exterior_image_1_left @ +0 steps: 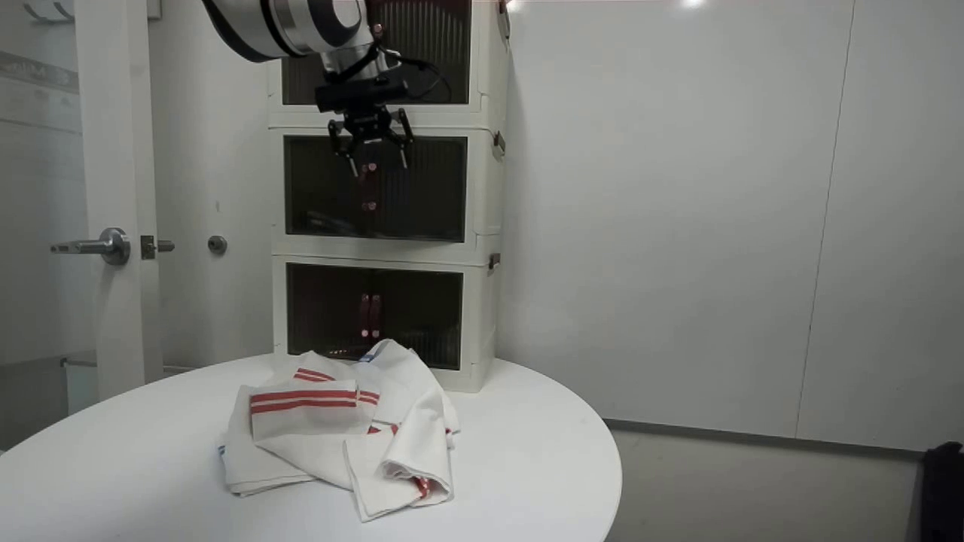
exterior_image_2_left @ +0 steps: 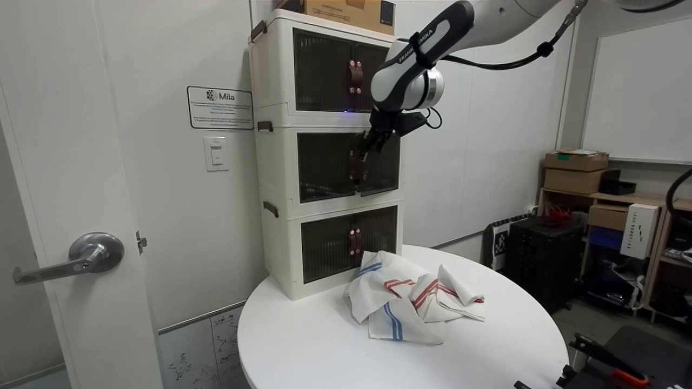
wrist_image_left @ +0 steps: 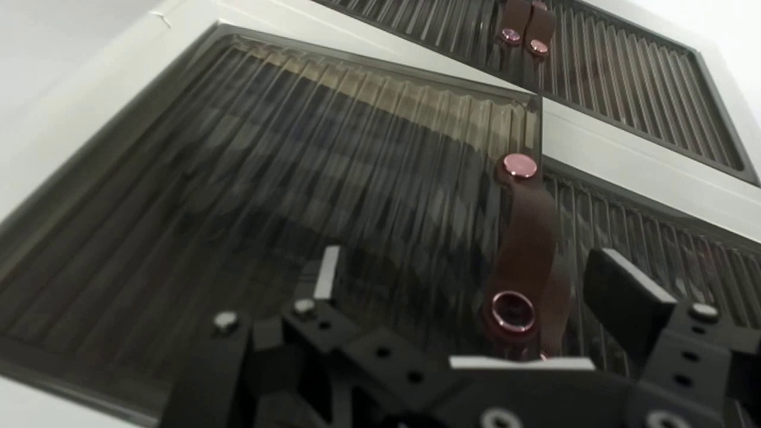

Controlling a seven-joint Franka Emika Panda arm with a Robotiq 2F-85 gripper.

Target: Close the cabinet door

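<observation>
Your cabinet door [wrist_image_left: 309, 202] stands slightly ajar; closing it is left to do.
It fronts the middle tier of the white cabinet [exterior_image_2_left: 278, 167], its free edge proud of the flush-looking neighbouring panel [wrist_image_left: 701, 255]. Your gripper [wrist_image_left: 480, 272] hangs before it, fingers well apart, holding nothing; the wrist view shows the door's strap [wrist_image_left: 529, 232] between them, though you can't tell about contact. Cloths [exterior_image_2_left: 400, 297] lie on the table [exterior_image_2_left: 324, 346] below, likely out of the swing, so your own gripper is the likeliest thing in the way.

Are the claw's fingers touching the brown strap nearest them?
Apart: in the wrist view, the gripper's fingers stand open, with a visible gap on either side of the strap.
</observation>
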